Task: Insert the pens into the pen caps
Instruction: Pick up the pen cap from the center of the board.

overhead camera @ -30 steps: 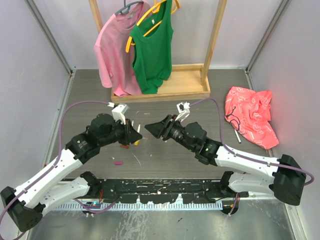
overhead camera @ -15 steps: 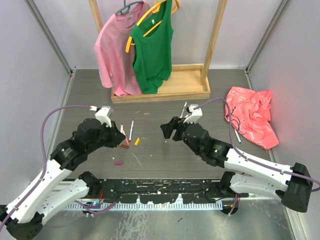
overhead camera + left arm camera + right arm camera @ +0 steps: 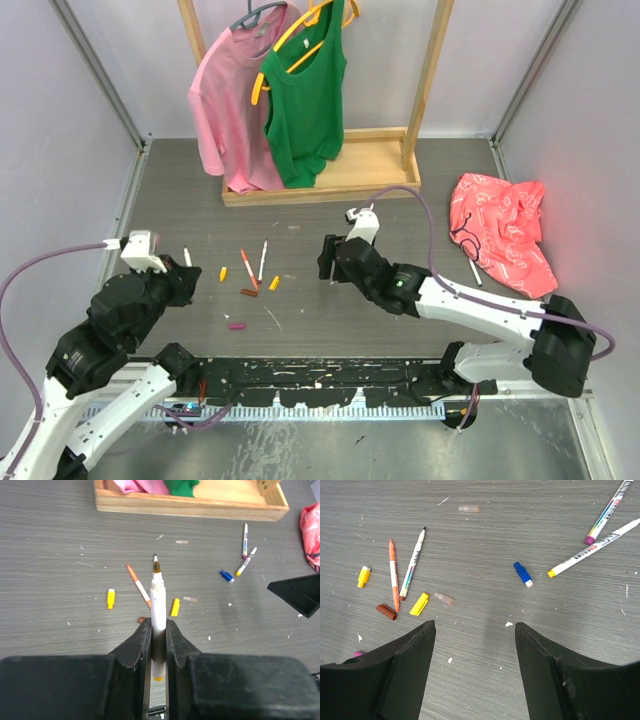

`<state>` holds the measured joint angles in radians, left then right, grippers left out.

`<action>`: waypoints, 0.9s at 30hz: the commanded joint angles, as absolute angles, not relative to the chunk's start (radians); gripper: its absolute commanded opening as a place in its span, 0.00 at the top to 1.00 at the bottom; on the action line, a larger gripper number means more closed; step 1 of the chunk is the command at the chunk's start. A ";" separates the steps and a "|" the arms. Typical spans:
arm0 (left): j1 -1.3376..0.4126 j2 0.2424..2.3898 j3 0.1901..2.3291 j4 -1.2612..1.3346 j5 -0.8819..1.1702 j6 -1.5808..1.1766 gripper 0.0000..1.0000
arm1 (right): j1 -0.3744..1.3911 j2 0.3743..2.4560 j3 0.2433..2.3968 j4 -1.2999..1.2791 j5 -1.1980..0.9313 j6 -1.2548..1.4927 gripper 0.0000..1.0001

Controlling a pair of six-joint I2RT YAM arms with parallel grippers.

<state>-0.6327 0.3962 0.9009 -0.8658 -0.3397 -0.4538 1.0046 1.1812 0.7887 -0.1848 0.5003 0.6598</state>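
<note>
Left jaws: pinching a white pen (image 3: 158, 615) by its lower barrel. Its brownish tip points away from the wrist, and a yellow end shows below the grip. The pen is held clear of the tabletop (image 3: 50, 555), over the left side toward the near edge.

Right jaws: spread wide with nothing between them, hovering over the middle of the tabletop.

Just ahead of the right jaws a blue cap (image 3: 522, 574) lies alone.

Left of centre is a cluster:
- An orange pen (image 3: 393, 572) and a dark-tipped white pen (image 3: 413, 565) lie side by side, closest at their near ends.
- A yellow cap (image 3: 419, 604) sits just beside those near ends, with a clear cap (image 3: 444, 598) next to it.
- A brown cap (image 3: 386, 612) lies by the orange pen.
- A second yellow cap (image 3: 363, 576) lies apart, toward the left edge.
- A magenta cap (image 3: 236, 325) lies nearer the near edge.

Another clear cap (image 3: 469, 509) lies farther back.

Just right of the middle, a yellow-tipped pen (image 3: 592, 549) and a magenta-ended pen (image 3: 609, 513) lie close together well left of a red cloth (image 3: 500, 240).

At the far edge, a wooden rack (image 3: 330, 180) carries a pink shirt (image 3: 228, 100) and a green top (image 3: 305, 100).
</note>
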 commanded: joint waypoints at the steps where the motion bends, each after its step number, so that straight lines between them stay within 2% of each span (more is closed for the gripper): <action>1: -0.627 0.367 0.936 -0.892 -0.446 -0.455 1.00 | 1.003 1.255 0.899 -0.180 0.487 0.669 0.30; 15: -0.627 0.342 0.994 -1.038 -0.451 -0.523 1.00 | 1.066 1.688 1.269 -0.183 0.409 0.741 0.34; 20: -0.627 0.276 1.000 -1.072 -0.525 -0.570 1.00 | 1.100 1.853 1.439 -0.183 0.369 0.761 0.37; 27: -0.628 0.232 1.005 -1.106 -0.524 -0.602 1.00 | 1.130 2.059 1.624 -0.183 0.333 0.804 0.41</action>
<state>-0.6327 0.2356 0.9714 -1.0904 -0.5014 -0.5690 1.1168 2.0018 1.5249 -0.2062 0.3553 0.7601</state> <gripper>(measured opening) 0.120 0.606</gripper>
